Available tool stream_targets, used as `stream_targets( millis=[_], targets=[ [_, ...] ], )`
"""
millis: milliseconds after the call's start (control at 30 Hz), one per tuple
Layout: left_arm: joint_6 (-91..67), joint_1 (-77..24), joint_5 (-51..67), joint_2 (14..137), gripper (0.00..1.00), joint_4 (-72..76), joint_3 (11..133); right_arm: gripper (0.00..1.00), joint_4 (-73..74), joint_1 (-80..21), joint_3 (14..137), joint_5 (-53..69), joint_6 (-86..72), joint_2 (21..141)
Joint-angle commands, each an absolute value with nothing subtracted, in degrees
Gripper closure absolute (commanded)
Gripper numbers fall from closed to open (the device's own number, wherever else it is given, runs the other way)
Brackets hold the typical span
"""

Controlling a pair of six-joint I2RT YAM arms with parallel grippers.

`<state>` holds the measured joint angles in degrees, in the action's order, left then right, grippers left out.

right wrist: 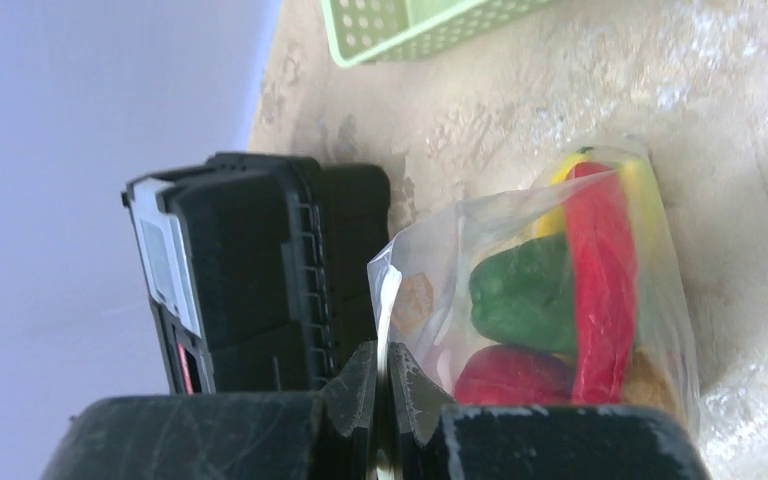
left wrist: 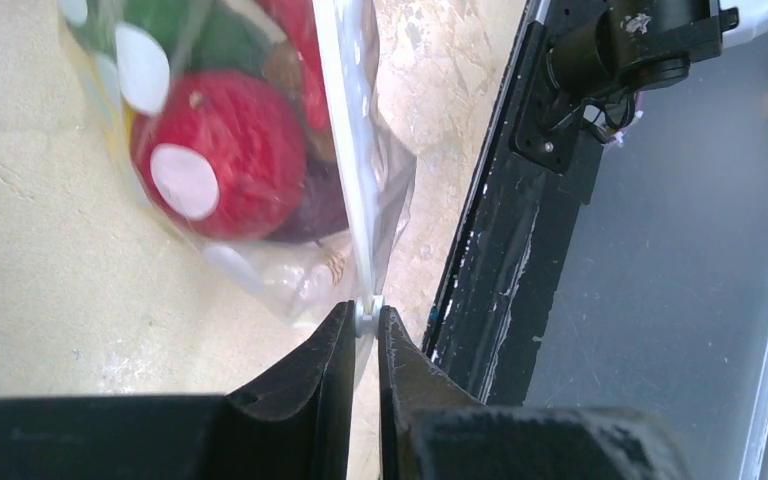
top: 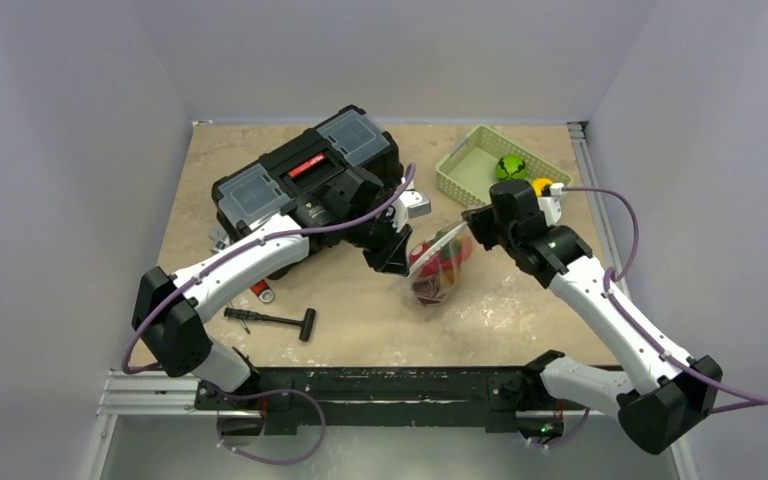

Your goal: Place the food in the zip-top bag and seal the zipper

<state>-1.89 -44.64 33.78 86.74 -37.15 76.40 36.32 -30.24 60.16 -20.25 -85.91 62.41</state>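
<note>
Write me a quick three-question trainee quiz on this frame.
1. True or false: the zip-top bag is empty.
2. What does the left claw pinch? A the zipper; B the bag's bottom corner; C nothing.
3. Fill in: the right claw is ____ on the bag's mouth edge.
Key: 1 false, food shows inside; 2 A; 3 shut.
</note>
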Motion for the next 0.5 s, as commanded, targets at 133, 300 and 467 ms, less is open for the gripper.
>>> stream_targets(
  millis=[133,300,467],
  targets=[
    [1.73,-44.65,32.18,85.48,1.00,-42.62,78.11,1.00,30.85,-20.27,61.36,-16.99,-80.21,59.99],
    [2.84,-44.65,31.00,85.63,1.00,-44.30,78.75,1.00,29.94,-16.62,58.83,-11.99,-77.27,62.11],
    [3.69,-44.58,29.64,85.66,1.00,-46.33,79.70,1.00,28.48,-15.22,55.05,-11.98,-75.03,60.49]
  ],
)
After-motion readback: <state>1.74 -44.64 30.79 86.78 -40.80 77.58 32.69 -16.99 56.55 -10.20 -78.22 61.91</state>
